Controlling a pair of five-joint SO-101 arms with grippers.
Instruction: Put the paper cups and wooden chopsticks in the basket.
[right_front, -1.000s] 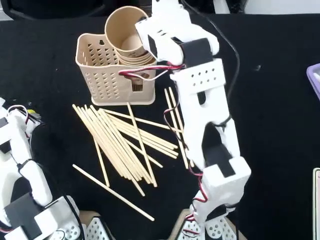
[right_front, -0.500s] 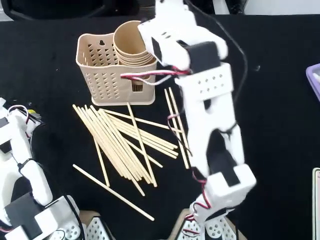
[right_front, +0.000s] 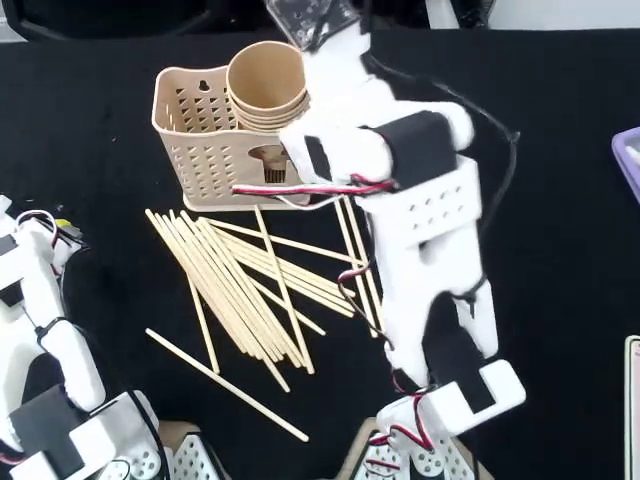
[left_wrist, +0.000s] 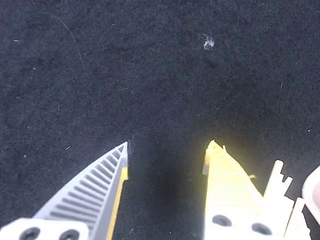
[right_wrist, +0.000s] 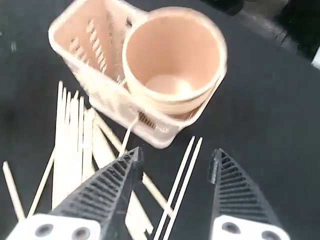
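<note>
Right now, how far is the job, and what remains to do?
Done: the stacked paper cups stand in the basket. In hand: nothing; the right hand is open and empty above the wooden chopsticks, and the left hand is open over the bare table. Left: every chopstick lies on the table beside the basket, none visibly inside it.

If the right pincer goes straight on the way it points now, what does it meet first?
Probably the two chopsticks just ahead; the basket stands beyond them. Depth is unclear.
</note>
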